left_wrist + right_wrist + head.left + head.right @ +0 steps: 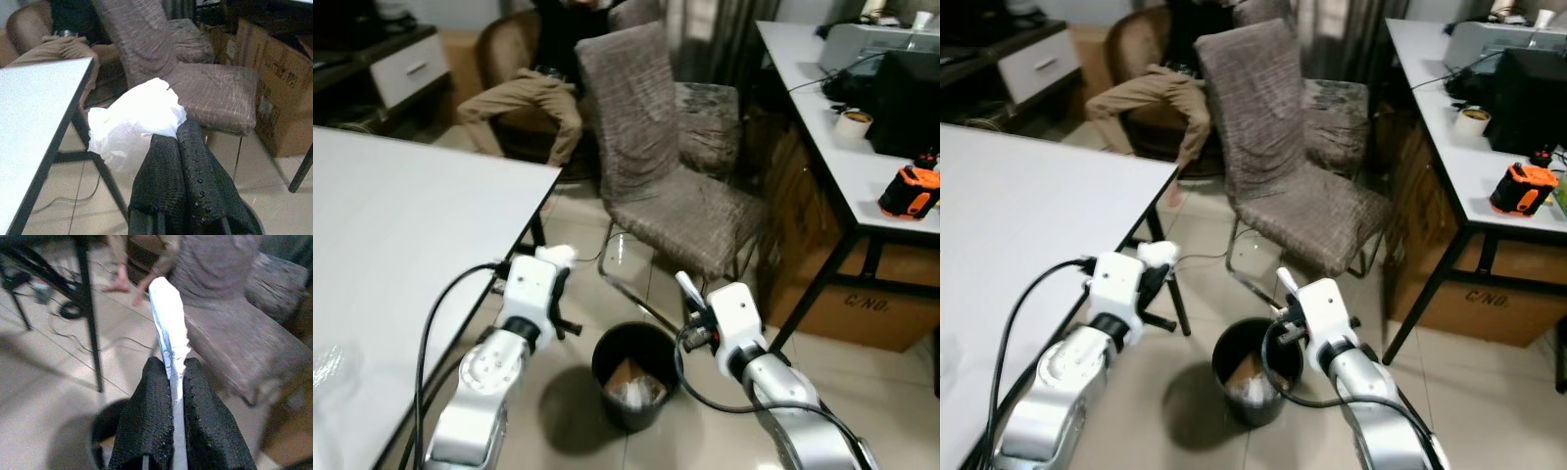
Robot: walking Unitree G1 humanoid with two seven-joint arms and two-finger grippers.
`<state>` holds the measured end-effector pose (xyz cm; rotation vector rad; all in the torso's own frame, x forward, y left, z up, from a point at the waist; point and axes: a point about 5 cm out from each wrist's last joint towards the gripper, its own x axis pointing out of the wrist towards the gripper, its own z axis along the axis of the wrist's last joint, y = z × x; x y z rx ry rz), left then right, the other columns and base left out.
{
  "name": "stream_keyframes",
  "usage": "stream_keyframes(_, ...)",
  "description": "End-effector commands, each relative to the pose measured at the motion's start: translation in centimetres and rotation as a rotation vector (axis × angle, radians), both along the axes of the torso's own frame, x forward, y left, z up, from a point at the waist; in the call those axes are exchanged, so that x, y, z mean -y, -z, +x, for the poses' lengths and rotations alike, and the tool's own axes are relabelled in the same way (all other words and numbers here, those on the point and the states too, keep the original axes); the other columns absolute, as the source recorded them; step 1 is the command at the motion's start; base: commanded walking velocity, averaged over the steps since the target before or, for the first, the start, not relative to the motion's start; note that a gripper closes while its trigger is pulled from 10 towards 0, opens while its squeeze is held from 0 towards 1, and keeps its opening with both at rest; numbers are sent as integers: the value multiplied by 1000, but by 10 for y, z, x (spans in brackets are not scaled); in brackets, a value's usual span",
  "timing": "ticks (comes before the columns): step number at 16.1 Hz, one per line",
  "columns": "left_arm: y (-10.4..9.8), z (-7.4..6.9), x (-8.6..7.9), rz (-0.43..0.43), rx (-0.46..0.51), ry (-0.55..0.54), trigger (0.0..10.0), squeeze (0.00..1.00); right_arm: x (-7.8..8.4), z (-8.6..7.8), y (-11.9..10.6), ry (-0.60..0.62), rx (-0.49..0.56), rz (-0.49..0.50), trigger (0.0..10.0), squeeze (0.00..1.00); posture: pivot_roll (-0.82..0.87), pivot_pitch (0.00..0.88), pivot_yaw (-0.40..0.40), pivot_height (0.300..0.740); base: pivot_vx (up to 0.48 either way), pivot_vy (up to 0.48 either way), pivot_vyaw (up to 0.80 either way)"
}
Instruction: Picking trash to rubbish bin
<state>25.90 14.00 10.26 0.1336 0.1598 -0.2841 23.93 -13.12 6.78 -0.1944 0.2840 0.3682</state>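
**Both grippers loaded, held up near bin**

Head views: black rubbish bin [634,377] is seen on tiled floor, between the two arms, w/ crumpled paper and brown scrap already inside. Left gripper [560,257] is held up beside the white table [401,245] corner, a white wad at its tip. Right gripper [686,287] is raised just over the bin's right rim, a thin white strip sticking up from it.

Left wrist view: fingers [195,171] are seen pressed together, clamped on a crumpled white tissue [134,122]; this detail isn't resolved in head views. Table edge and its black leg are visible alongside.

Right wrist view: fingers [146,416] are closed narrowly on a flat folded strip of white paper [168,328], which runs between them and stands past the tips. Bin rim is glimpsed below the fingers.

Bkgd: grey fabric chair [656,166] stands beyond the bin; a seated person's legs [524,103] are seen behind it. An orange tape measure [911,191] lies on the right-hand table [822,108].
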Motion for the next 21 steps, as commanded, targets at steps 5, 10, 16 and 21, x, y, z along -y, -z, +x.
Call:
stream_keyframes(5,1,0,13,-4,5,71,10000,0,10,-12,9,43,-71,4,10000,0,-198,0,13,740,419,0,-473)
stream_keyframes(10,10,-7,12,30,-42,90,10000,0,12,-15,16,6,-98,-50,10000,0,-196,0,2,740,81,0,0)
stream_keyframes(16,11,-19,4,21,-83,160,10000,0,21,0,61,-24,-239,-83,10000,0,-194,10,0,740,0,0,0)
stream_keyframes(21,4,-25,6,37,-117,319,10000,0,13,32,73,-144,-337,-118,10000,0,-161,36,-18,740,0,0,0)
